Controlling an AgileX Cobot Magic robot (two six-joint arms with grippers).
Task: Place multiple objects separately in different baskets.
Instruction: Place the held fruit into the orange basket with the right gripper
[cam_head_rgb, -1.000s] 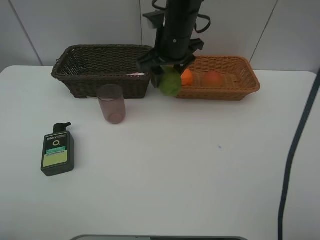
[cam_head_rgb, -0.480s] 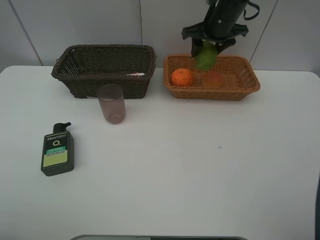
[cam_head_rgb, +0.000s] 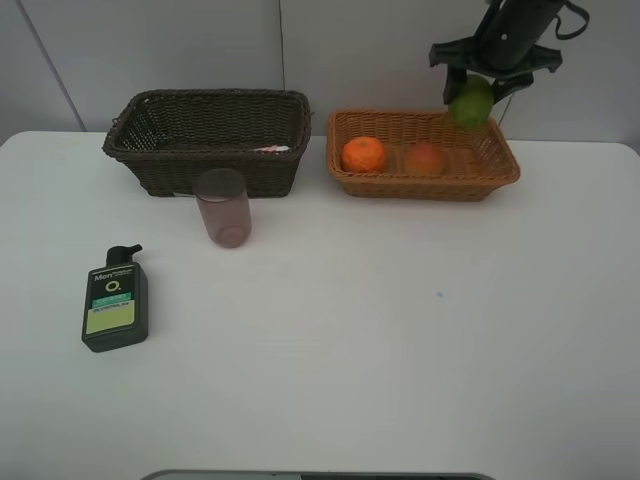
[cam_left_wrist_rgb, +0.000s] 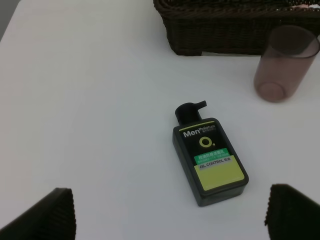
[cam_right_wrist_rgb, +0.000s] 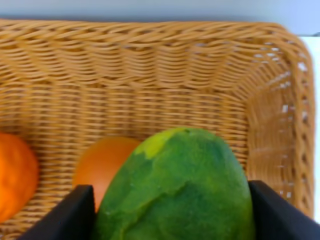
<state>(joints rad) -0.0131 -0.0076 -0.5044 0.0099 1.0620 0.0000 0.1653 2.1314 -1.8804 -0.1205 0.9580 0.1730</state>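
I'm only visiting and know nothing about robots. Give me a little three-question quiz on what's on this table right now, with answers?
1. True or false: the green fruit already lies in the light basket.
2. What sits on the table outside both baskets? A) a spoon and a plate B) the pink cup and the dark pump bottle C) only a cup
3. Fill in: ___ fruits lie in the light basket.
Key: 1 false, the right gripper holds it above that basket. 2 B. 3 two, the orange and the reddish fruit.
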